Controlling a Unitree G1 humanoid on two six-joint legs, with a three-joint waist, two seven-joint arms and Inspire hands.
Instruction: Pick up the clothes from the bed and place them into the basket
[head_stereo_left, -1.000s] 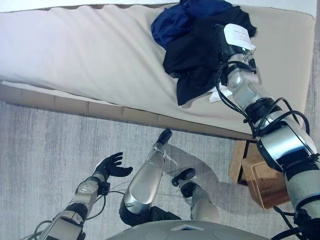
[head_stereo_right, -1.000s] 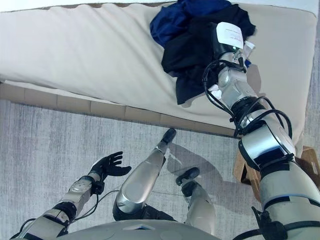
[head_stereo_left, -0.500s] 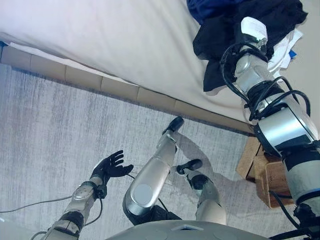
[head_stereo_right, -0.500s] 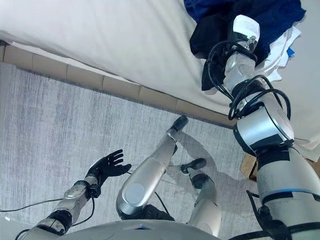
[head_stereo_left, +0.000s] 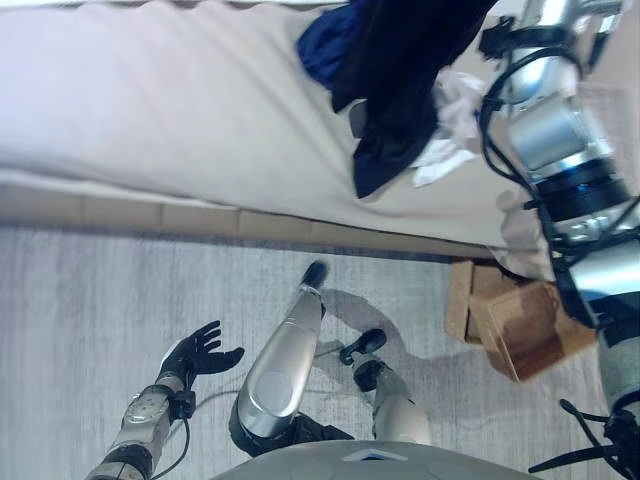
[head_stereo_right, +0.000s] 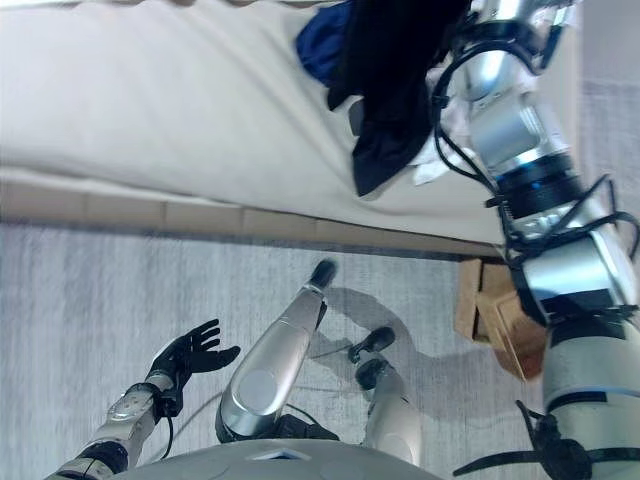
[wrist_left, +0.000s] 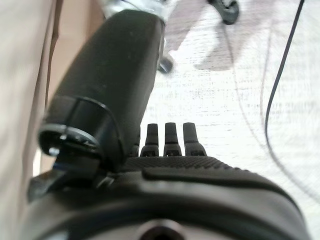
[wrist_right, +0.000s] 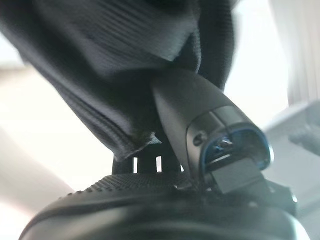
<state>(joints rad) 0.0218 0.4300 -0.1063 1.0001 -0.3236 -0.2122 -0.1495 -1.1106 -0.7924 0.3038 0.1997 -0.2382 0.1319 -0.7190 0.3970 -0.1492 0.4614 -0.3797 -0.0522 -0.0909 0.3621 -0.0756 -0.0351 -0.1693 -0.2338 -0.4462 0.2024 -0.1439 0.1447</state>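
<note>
**Clothes gripped and raised at the bed; the basket transfer not yet made**

The bed (head_stereo_left: 180, 110) fills the upper part of both eye views, its pale cover bare except near the right arm. The black garment (head_stereo_left: 395, 90) hangs from the right hand, its lower end dangling just over the cover, so the pick-up appears under way and the placing is wholly left to do. A blue garment (head_stereo_left: 322, 45) bunches beside the black one at the upper edge, and white cloth (head_stereo_left: 445, 130) lies on the cover beside them; both remain to be collected (whether the blue one is also caught up cannot be told). The basket (head_stereo_left: 515, 320), a brown woven container, stands on the floor past the bed's edge, with nothing visible inside it.

The right hand (wrist_right: 200, 120) is clenched on the black garment, thumb pressing dark fabric against the fingers in its wrist view. The left hand (head_stereo_left: 200, 350) hangs low over the floor, released, fingers spread.

Hidden: the right hand lies beyond the top of both eye views, and the basket is partly masked by the arm.
</note>
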